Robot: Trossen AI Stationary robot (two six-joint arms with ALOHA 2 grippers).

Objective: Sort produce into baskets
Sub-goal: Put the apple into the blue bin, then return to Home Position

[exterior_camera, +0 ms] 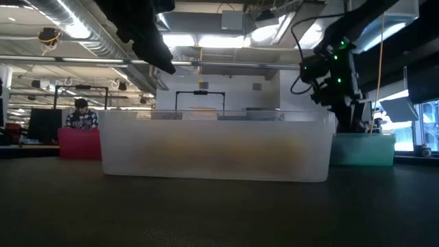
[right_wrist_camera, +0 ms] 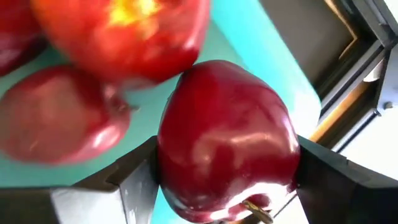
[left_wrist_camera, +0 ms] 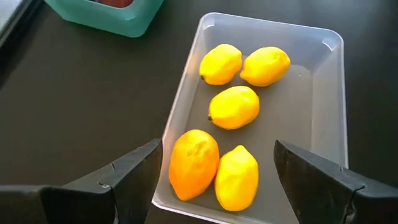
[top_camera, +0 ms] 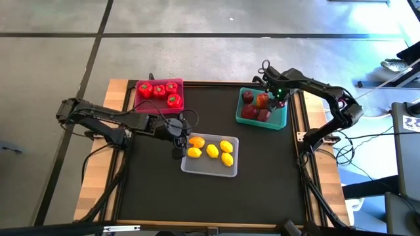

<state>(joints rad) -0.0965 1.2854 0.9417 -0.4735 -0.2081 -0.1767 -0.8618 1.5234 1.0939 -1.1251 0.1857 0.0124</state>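
Nearest the right wrist lens, a dark red apple [right_wrist_camera: 227, 140], glossy, pinched between the right gripper [right_wrist_camera: 227, 180] fingers at its widest part, over the floor of the teal basket [top_camera: 281, 120]. Close beside it in that basket, more apples [right_wrist_camera: 59, 127], one of them with a yellow patch [right_wrist_camera: 124, 31]. By the look, a hard, light toy with a slick, rounded skin: likely to squirt out of a shallow pinch, so best taken across the middle, as here, not near the stem end [right_wrist_camera: 255, 211]. Well to the left of the teal basket, the pink basket [top_camera: 178, 103] with four red peppers [top_camera: 159, 90]. Between the two and nearer the table's front, the translucent basket [top_camera: 209, 168] with five lemons [left_wrist_camera: 233, 107], one of them a deeper orange-yellow. Over the left end of that translucent basket, the left gripper [left_wrist_camera: 214, 180], jaws spread wide and holding nothing. Lemons probably equally stiff and light, oval, easiest gripped across the short axis. No produce loose on the black mat [top_camera: 210, 196]; sorting apparently near done.
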